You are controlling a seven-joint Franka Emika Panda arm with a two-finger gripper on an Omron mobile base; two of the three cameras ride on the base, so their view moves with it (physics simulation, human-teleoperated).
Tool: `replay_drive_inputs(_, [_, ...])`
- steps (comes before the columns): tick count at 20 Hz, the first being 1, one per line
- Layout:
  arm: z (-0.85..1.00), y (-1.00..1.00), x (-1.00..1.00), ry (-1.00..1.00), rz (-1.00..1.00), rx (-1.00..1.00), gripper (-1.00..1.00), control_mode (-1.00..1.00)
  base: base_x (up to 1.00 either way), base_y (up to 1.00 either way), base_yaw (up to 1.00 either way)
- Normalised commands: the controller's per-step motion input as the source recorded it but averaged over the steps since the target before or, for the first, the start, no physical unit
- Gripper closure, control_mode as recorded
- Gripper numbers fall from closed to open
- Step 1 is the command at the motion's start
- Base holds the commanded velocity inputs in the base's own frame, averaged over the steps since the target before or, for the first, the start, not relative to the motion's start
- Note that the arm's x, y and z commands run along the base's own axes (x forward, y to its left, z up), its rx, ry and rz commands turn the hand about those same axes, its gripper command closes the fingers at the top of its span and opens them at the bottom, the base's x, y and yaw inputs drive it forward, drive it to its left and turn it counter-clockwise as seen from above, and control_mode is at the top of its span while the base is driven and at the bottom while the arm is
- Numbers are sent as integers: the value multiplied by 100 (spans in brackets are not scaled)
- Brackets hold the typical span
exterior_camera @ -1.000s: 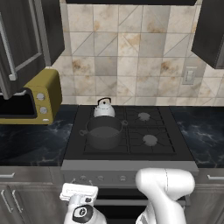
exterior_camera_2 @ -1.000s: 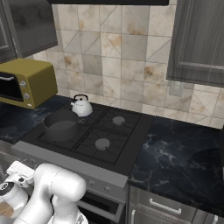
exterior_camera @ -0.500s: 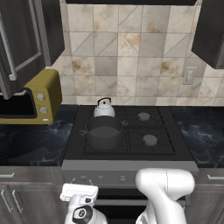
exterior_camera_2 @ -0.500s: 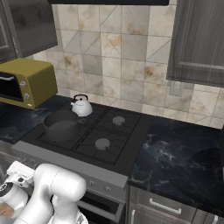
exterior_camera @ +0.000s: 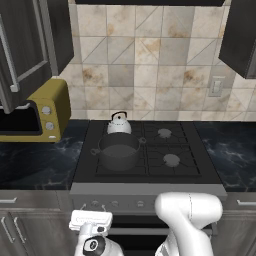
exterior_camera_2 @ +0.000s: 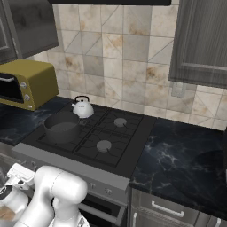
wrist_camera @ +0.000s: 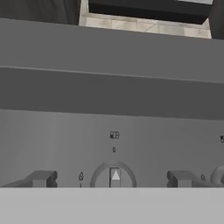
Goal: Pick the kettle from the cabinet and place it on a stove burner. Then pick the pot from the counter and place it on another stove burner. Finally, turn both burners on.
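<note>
Kettle: we see the kettle (exterior_camera: 119, 124) standing upright on the rear left burner of the cooktop (exterior_camera: 182, 172), just behind the pot.
Pot: the pot (exterior_camera: 119, 151) sits on the front left burner — lidless, its side handles pointing left and right.
Free burners: the rear right burner (exterior_camera: 164, 133) and front right burner (exterior_camera: 171, 160) carry nothing.
Gripper: our gripper (wrist_camera: 113, 179) hangs low before the stove's front panel, fingers (wrist_camera: 40, 178) spread wide and released, with a round knob (wrist_camera: 114, 176) between them — nothing grasped.
Surroundings: the yellow toaster oven (exterior_camera: 44, 111) rests on the counter (exterior_camera: 35, 165) left of the stove, under the open cabinet door (exterior_camera: 20, 50).
</note>
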Motion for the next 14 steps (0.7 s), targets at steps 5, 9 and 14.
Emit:
replay_drive_inputs(5, [0, 0, 4, 0, 0, -1, -100, -100, 0, 0, 0])
replay_drive_inputs(9, [0, 0, 5, 0, 0, 0, -100, -100, 0, 0, 0])
replay_drive_inputs(14, [0, 0, 13, 0, 0, 0, 100, -100, 0, 0, 0])
